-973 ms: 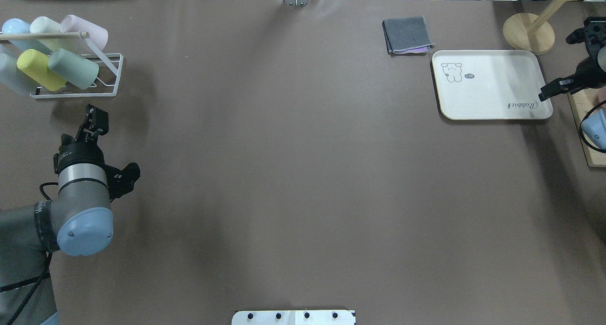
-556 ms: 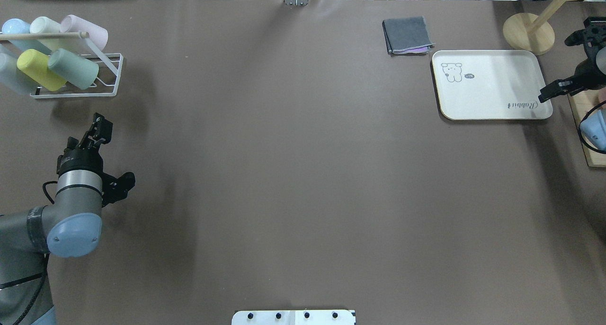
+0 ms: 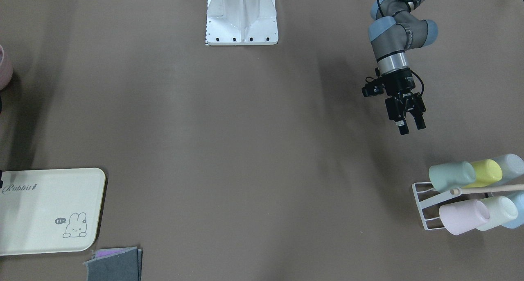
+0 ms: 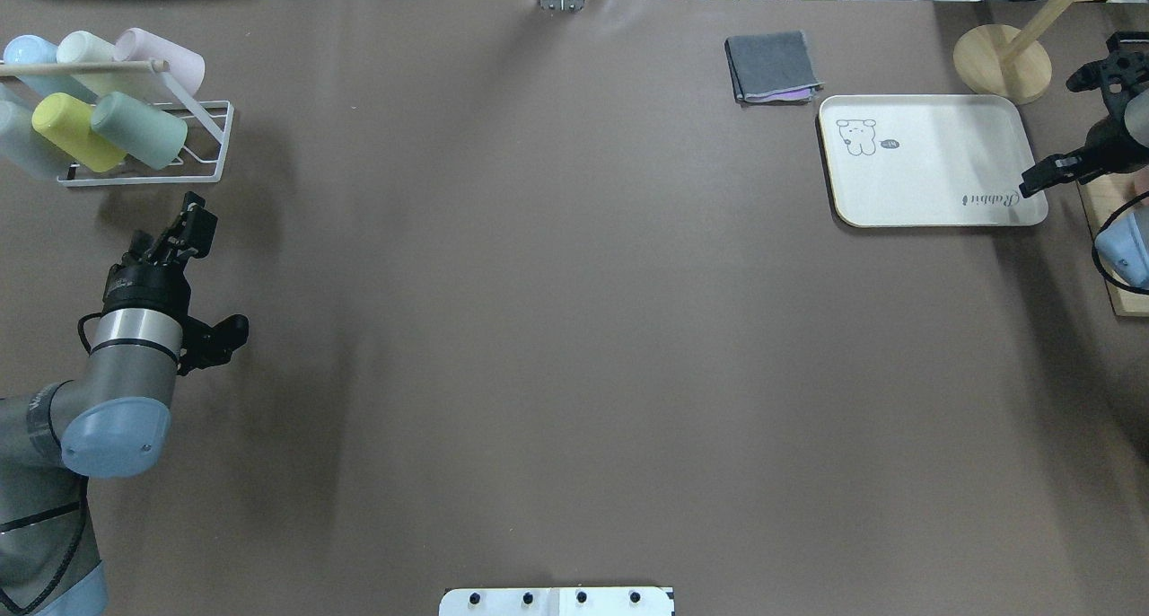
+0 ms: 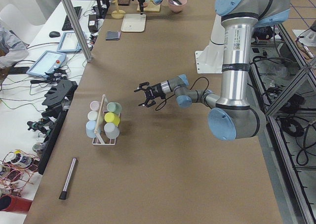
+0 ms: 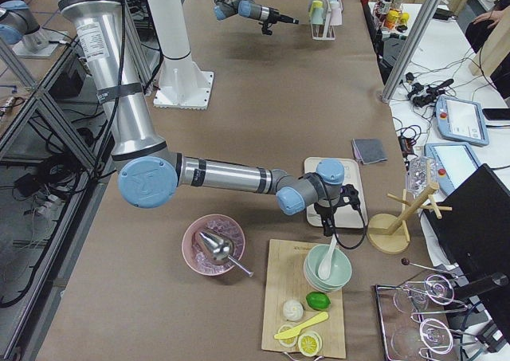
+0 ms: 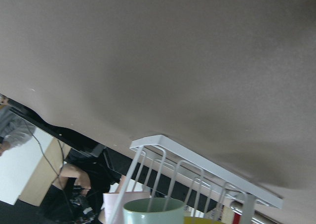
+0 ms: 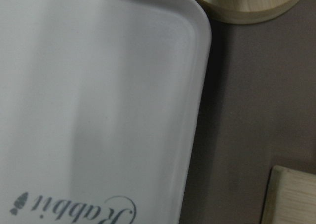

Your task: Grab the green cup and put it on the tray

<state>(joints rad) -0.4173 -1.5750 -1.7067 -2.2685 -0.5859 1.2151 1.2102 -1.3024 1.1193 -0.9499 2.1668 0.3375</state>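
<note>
The green cup (image 4: 139, 129) lies on its side in a white wire rack (image 4: 212, 122) at the table's far left, next to a yellow cup (image 4: 76, 131). It also shows in the front view (image 3: 452, 175) and at the bottom of the left wrist view (image 7: 153, 211). My left gripper (image 4: 196, 219) (image 3: 412, 127) is open and empty, hanging above the table short of the rack and pointing at it. The cream tray (image 4: 934, 160) (image 8: 98, 110) lies empty at the far right. My right gripper (image 4: 1032, 183) hangs over the tray's right edge; it is open.
The rack also holds pink (image 4: 162, 55), cream (image 4: 85, 50) and blue (image 4: 27, 52) cups. A folded grey cloth (image 4: 774, 66) lies left of the tray. A wooden stand base (image 4: 1002, 64) and a wooden board (image 4: 1100, 239) flank the tray's right.
My left arm has moved only a little and its gripper has turned to point more at the rack. The right arm has hardly moved.
</note>
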